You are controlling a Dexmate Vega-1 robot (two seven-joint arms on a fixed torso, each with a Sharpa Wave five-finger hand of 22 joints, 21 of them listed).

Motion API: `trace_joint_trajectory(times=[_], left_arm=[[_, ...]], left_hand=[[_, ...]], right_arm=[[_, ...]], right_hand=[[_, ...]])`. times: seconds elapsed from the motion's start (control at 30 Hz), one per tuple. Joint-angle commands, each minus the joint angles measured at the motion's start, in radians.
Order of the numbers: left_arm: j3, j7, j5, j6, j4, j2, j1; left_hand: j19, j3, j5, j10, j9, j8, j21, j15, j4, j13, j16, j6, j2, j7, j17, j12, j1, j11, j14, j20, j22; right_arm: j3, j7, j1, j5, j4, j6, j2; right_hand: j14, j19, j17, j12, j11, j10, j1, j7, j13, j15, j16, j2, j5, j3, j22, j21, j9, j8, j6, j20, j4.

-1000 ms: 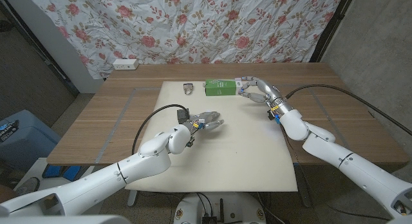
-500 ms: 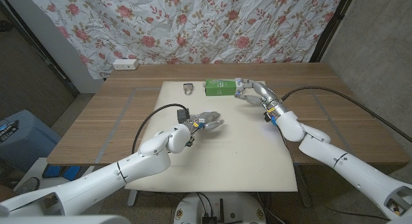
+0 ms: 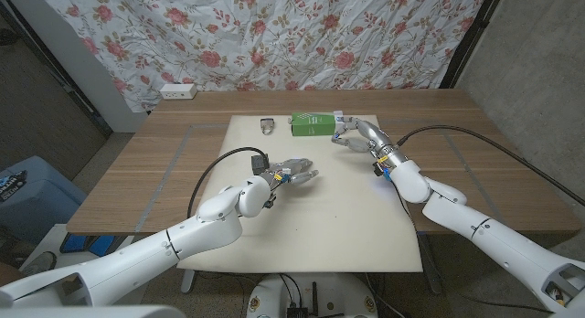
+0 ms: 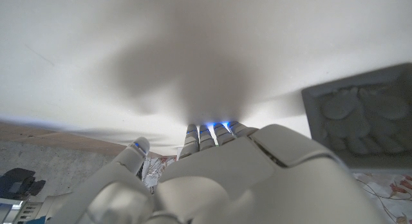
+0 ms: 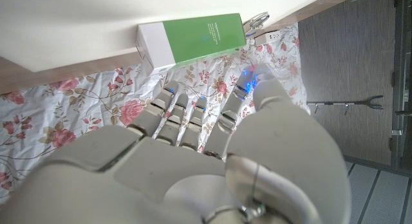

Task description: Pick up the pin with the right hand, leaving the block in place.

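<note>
The pin (image 3: 267,126), a small grey metal piece, lies at the far edge of the white mat (image 3: 320,208). Just to its right lies the green block (image 3: 311,125). My right hand (image 3: 352,133) hovers off the block's right end, fingers loosely curled and apart, holding nothing. The right wrist view shows the green block (image 5: 193,37) beyond my fingers (image 5: 187,111), with the pin (image 5: 257,19) past the block's far end. On the mat's middle is my left hand (image 3: 291,172), fingers spread and empty; its palm side shows in the left wrist view.
The mat covers the middle of the wooden table (image 3: 164,172). A white power strip (image 3: 177,90) lies at the table's far left edge. A floral cloth (image 3: 302,35) hangs behind. A blue bin (image 3: 27,195) stands on the floor to the left.
My right hand has drawn back a little from the block's right end, toward me and slightly left. The block, the pin and my left hand have not moved.
</note>
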Motion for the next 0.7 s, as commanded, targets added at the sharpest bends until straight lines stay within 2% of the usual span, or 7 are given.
trace_joint_trajectory(times=[0.03, 0.33, 0.57, 0.7], left_arm=[[0.003, 0.002, -0.007, -0.001, 0.007, -0.006, 0.0], [0.003, -0.002, -0.013, -0.016, 0.012, 0.0, -0.003], [0.004, -0.007, -0.013, -0.019, 0.018, -0.002, -0.009], [0.005, -0.014, -0.013, -0.022, 0.019, -0.002, -0.012]], left_hand=[[-0.003, -0.006, 0.006, 0.005, 0.003, 0.001, 0.005, -0.011, -0.001, 0.002, 0.004, 0.003, 0.122, -0.001, 0.002, 0.006, -0.007, -0.001, -0.003, -0.071, 0.003], [-0.001, -0.009, 0.007, 0.005, 0.003, 0.0, 0.007, -0.012, -0.002, 0.002, 0.004, 0.003, 0.124, -0.002, 0.002, 0.006, -0.006, -0.002, -0.003, -0.071, 0.003], [-0.001, -0.01, 0.008, 0.004, 0.003, -0.001, 0.007, -0.012, -0.002, 0.002, 0.004, 0.002, 0.125, -0.003, 0.002, 0.005, -0.005, -0.001, -0.003, -0.07, 0.002], [0.0, -0.011, 0.008, 0.003, 0.003, -0.001, 0.008, -0.013, -0.003, 0.002, 0.003, 0.001, 0.125, -0.004, 0.001, 0.005, -0.005, -0.003, -0.003, -0.071, 0.002]], right_arm=[[-0.022, 0.005, 0.007, -0.022, 0.018, -0.001, -0.003], [-0.031, 0.003, 0.003, -0.046, 0.011, -0.03, -0.01], [-0.042, -0.001, 0.009, -0.073, 0.014, -0.041, -0.018], [-0.047, -0.005, 0.009, -0.084, 0.012, -0.047, -0.021]], right_hand=[[-0.013, -0.003, 0.005, -0.001, 0.003, 0.005, 0.017, -0.008, 0.003, -0.032, -0.005, 0.001, 0.006, -0.004, 0.001, -0.003, 0.001, 0.007, 0.012, -0.008, -0.002], [-0.018, -0.032, -0.003, -0.001, 0.004, 0.015, 0.03, -0.012, 0.0, -0.04, -0.012, -0.009, 0.006, -0.006, 0.0, -0.011, -0.001, 0.005, 0.015, -0.013, -0.008], [0.037, -0.058, -0.024, 0.002, 0.013, 0.035, 0.045, -0.013, -0.005, -0.034, -0.004, -0.022, 0.004, -0.011, -0.002, -0.012, -0.003, 0.002, 0.02, -0.017, -0.008], [0.06, -0.076, -0.034, 0.002, 0.015, 0.045, 0.048, -0.013, -0.008, -0.043, -0.001, -0.025, 0.004, -0.014, -0.002, -0.015, -0.003, 0.0, 0.02, -0.019, -0.006]])
